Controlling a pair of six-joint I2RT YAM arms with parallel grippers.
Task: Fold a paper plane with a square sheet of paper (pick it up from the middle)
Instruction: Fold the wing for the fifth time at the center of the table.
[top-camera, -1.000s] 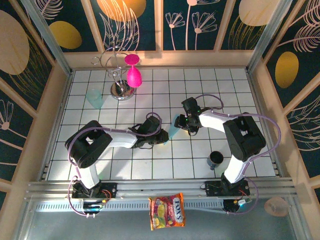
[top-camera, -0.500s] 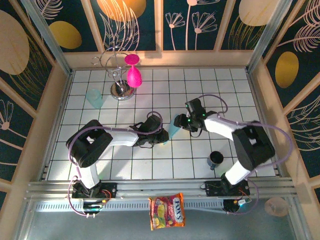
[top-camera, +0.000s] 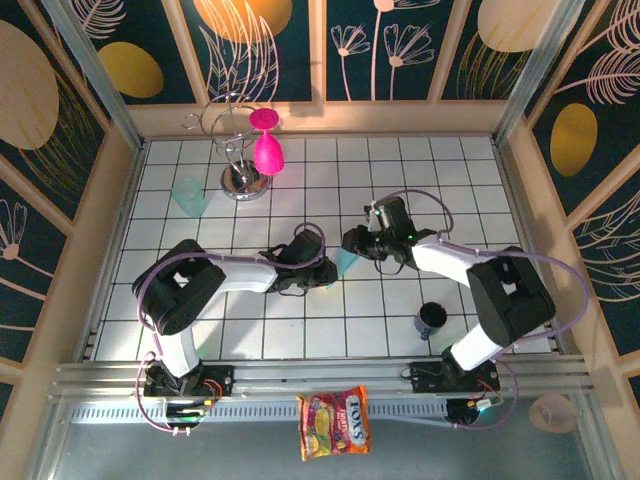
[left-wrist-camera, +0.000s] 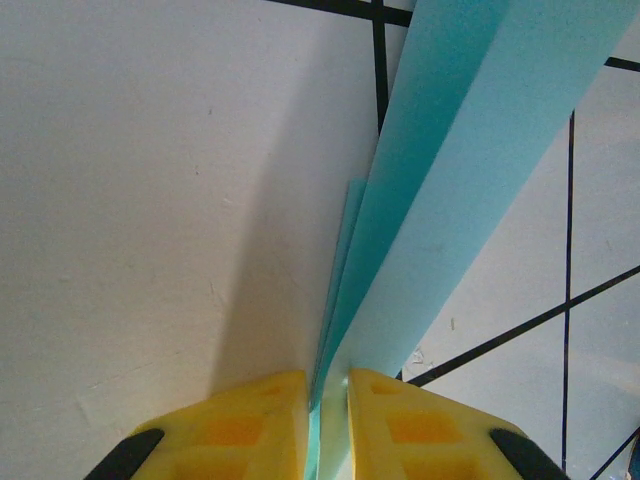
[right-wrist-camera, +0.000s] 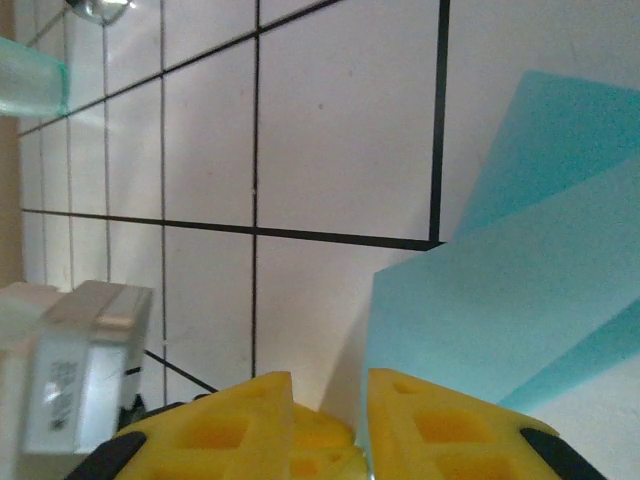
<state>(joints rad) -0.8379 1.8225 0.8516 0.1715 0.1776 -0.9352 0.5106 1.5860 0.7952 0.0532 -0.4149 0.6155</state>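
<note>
The square sheet of paper is creased into a narrow light-blue strip, standing on edge in the middle of the tiled table. My left gripper is shut on its left end. In the left wrist view the folded layers run up from between the gripper's pinching yellow fingers. My right gripper is at the paper's far right end. In the right wrist view its jaws stand a small gap apart. The paper's edge lies against the inner face of the right finger. The left finger is clear of it.
A translucent teal cup stands at the back left beside a metal stand with a pink goblet. A dark cup sits near the right arm's base. A snack packet lies beyond the front rail.
My right gripper has shifted left onto the paper's end, and its jaws have narrowed. The left gripper has kept its grip and stayed in place.
</note>
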